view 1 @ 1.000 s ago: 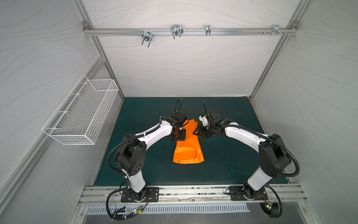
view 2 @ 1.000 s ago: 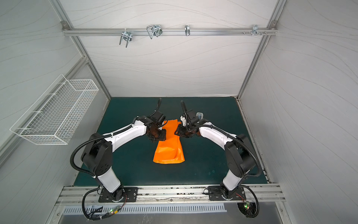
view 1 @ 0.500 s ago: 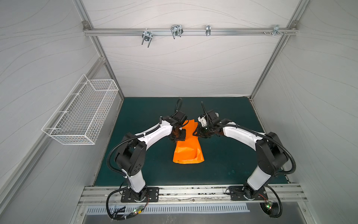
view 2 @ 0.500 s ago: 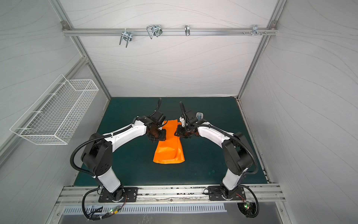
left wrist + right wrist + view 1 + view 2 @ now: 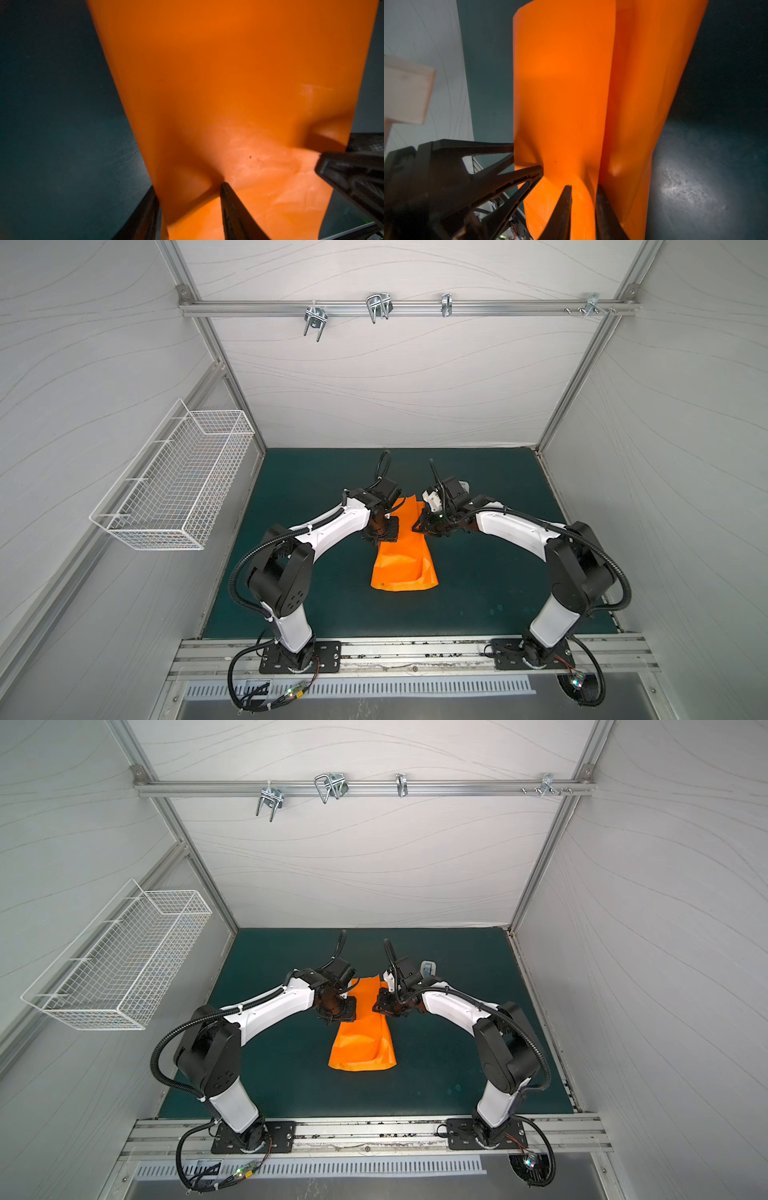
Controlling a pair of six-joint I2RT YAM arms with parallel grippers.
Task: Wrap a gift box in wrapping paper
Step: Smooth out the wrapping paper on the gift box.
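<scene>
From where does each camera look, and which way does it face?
Top views: high at the front, looking down toward the back wall; both arms show whole, meeting at the wrapping paper.
Left wrist: on the left arm, looking along the left end effector, whose fingers straddle a paper fold.
Right wrist: on the right arm, looking along the right end effector at the same paper.
Shared: each wrist view catches the opposite end effector.
</scene>
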